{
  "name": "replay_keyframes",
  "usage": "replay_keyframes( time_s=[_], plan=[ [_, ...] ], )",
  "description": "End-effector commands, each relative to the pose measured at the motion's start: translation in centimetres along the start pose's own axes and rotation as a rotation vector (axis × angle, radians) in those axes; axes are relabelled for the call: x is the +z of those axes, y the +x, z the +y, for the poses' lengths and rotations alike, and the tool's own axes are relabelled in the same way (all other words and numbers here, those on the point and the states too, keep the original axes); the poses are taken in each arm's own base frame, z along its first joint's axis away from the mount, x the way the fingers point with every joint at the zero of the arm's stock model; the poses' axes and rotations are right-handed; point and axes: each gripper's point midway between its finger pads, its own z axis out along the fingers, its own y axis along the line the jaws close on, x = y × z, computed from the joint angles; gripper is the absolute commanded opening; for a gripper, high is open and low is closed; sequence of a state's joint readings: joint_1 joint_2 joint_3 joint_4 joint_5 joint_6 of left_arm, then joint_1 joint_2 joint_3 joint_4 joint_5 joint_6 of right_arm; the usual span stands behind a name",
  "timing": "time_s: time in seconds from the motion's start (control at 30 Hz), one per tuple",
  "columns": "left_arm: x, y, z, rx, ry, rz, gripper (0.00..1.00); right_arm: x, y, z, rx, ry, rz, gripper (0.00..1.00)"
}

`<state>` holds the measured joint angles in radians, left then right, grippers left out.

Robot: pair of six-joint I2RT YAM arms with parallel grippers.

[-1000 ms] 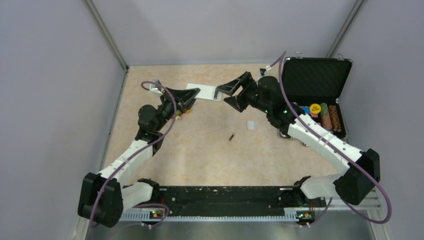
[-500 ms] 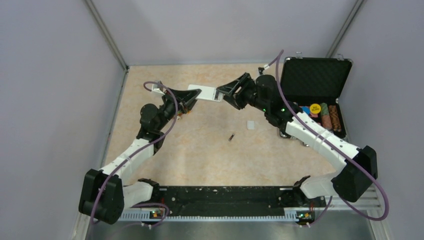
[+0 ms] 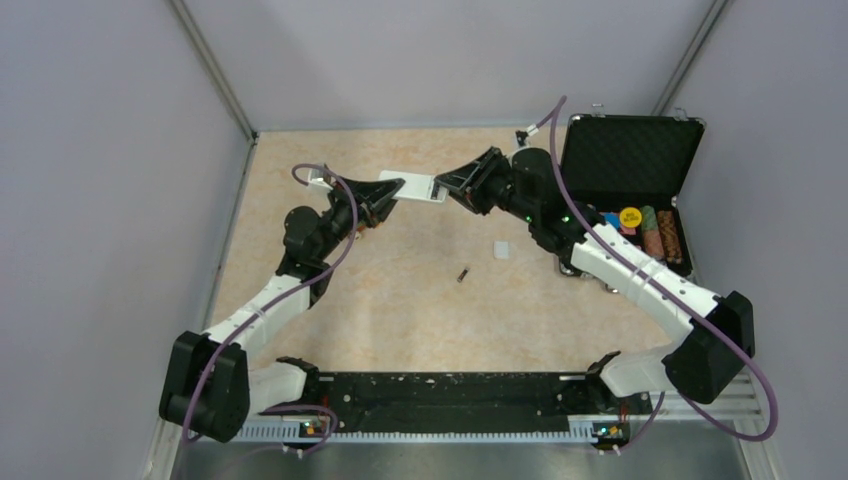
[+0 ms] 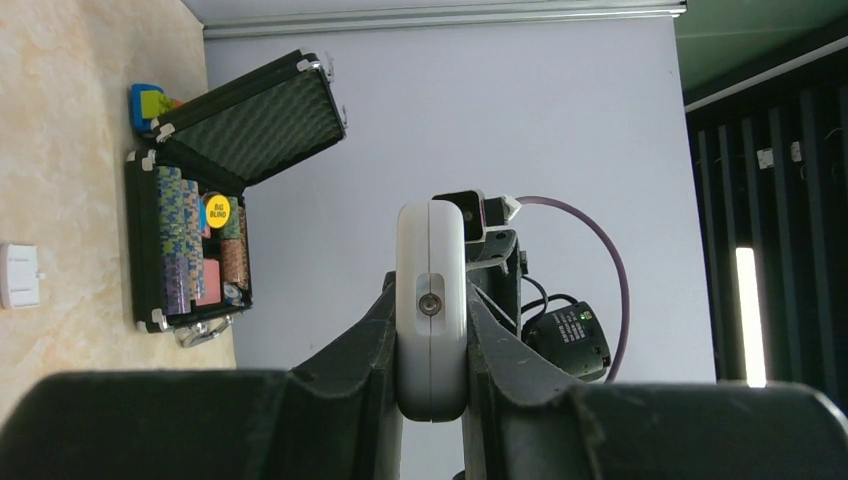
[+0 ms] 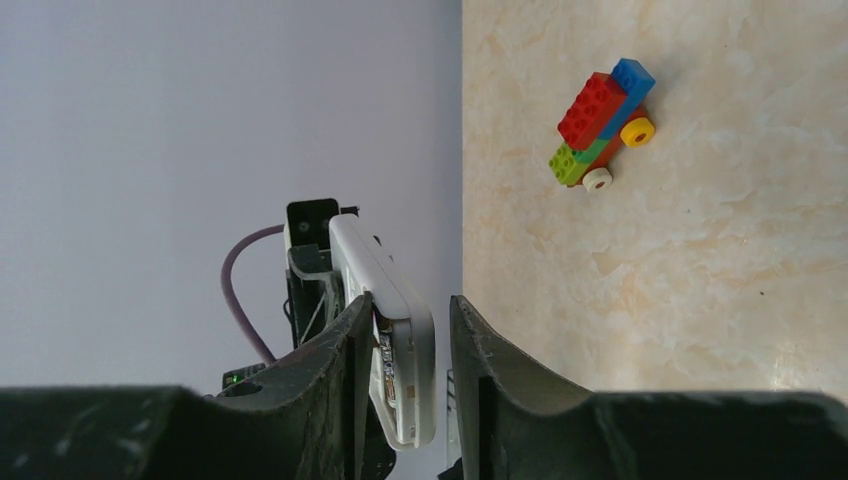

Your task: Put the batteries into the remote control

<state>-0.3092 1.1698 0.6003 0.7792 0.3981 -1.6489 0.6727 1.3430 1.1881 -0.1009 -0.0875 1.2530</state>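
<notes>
The light-grey remote control (image 3: 410,187) is held in the air at the back of the table, between both arms. My left gripper (image 3: 385,200) is shut on its left end; in the left wrist view the remote (image 4: 431,300) stands edge-on, clamped between both fingers (image 4: 365,350). My right gripper (image 3: 452,186) is open around the other end. In the right wrist view (image 5: 408,320) one finger touches the remote (image 5: 400,310) and the other stands apart from it. The open compartment shows something small inside. One battery (image 3: 462,274) lies on the table at mid-field. The second battery is not visible.
A small white cover piece (image 3: 502,250) lies right of the battery; it also shows in the left wrist view (image 4: 20,275). An open black case (image 3: 630,150) with poker chips stands at the back right. A toy-brick train (image 5: 600,125) sits on the table under the left gripper.
My right gripper has closed partway around the remote's end. My left arm has shifted slightly with the remote still in its grip.
</notes>
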Motion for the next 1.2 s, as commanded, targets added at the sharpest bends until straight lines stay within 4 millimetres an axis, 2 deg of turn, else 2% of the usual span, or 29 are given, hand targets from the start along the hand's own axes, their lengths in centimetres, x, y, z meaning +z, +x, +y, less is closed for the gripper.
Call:
replay_keyframes(
  time_s=[0.0, 0.17, 0.4, 0.47, 0.57, 0.6, 0.63, 0.7, 0.83, 0.97, 1.07, 1.13, 1.17],
  plan=[
    [-0.5, -0.3, -6.9, 0.004, 0.234, -0.029, 0.00, 0.0, 1.1, -0.3, -0.074, 0.030, 0.029, 0.31],
    [-0.5, -0.7, -7.4, -0.004, 0.259, -0.053, 0.00, 0.0, 1.8, -0.6, -0.122, 0.044, 0.032, 0.22],
    [-0.5, -0.8, -7.5, -0.010, 0.276, -0.059, 0.00, -0.3, 2.0, 0.0, -0.169, 0.018, 0.028, 0.08],
    [-0.6, -0.8, -7.4, -0.007, 0.271, -0.057, 0.00, -0.3, 2.0, 0.2, -0.173, 0.013, 0.027, 0.07],
    [-0.7, -0.5, -7.2, 0.016, 0.264, -0.049, 0.00, -0.4, 1.9, 0.4, -0.166, 0.010, 0.024, 0.15],
    [-0.6, -0.4, -6.8, 0.030, 0.248, -0.045, 0.00, -0.4, 1.8, 0.6, -0.164, 0.005, 0.020, 0.22],
    [-0.7, -0.3, -6.5, 0.055, 0.231, -0.042, 0.00, -0.4, 1.6, 0.9, -0.165, 0.000, 0.013, 0.34],
    [-0.7, -0.2, -5.2, 0.150, 0.175, -0.050, 0.00, -0.4, 1.4, 1.4, -0.177, -0.014, 0.007, 0.53],
    [-1.7, -0.8, -3.1, 0.317, 0.106, -0.095, 0.00, -0.7, 0.6, 2.3, -0.211, -0.043, -0.006, 0.69],
    [-2.1, -0.6, -1.2, 0.404, 0.060, -0.052, 0.00, -1.7, -0.4, 3.0, -0.220, -0.070, -0.024, 0.74],
    [-2.3, -0.5, -0.2, 0.458, 0.039, -0.028, 0.00, -2.6, -1.4, 2.5, -0.217, -0.067, -0.049, 0.74],
    [-2.5, -0.6, 0.8, 0.494, 0.009, -0.016, 0.00, -3.1, -2.2, 1.8, -0.211, -0.042, -0.079, 0.67],
    [-2.6, -0.7, 1.4, 0.512, -0.008, -0.010, 0.00, -3.3, -2.5, 0.8, -0.207, -0.004, -0.089, 0.65]
  ],
)
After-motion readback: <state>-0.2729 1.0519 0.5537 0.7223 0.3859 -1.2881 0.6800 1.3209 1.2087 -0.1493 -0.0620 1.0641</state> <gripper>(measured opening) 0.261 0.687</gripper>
